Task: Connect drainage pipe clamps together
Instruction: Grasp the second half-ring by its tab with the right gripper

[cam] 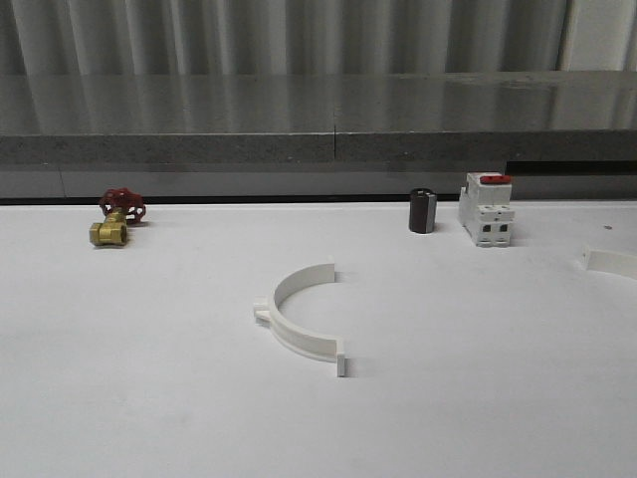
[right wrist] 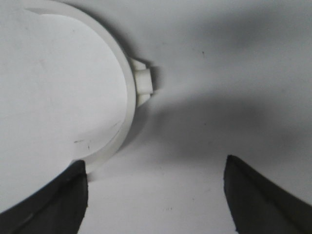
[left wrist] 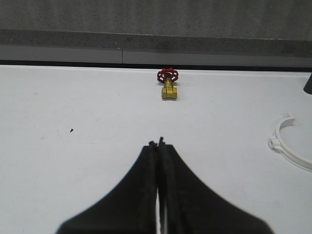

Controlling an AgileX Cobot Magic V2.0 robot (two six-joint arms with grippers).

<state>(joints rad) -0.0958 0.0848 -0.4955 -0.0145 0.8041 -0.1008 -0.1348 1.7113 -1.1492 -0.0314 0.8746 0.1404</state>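
Hovering over the second half-ring, the right pincer has its fingers wide apart, one tip just beside the white band's end and the other out over bare surface, so nothing is gripped yet. That half-ring lies at the right edge of the white surface, its lug pointing outward; in the front view a sliver of it shows at. The other half-ring rests near the middle of the surface, open side toward the right edge, well apart from its mate. The left pincer is pressed together on nothing, high over the left part, facing the brass valve near the far edge; a black cylinder and a breaker also stand along that far edge. The step in hand looks like the first pickup. To do it well, the right pincer should probably shift so the thin band sits between both fingers, pinching across the wall near the lug rather than at a tab, since the end tabs must stay free for mating. A shallow grip could let the curved plastic twist or slide flat.
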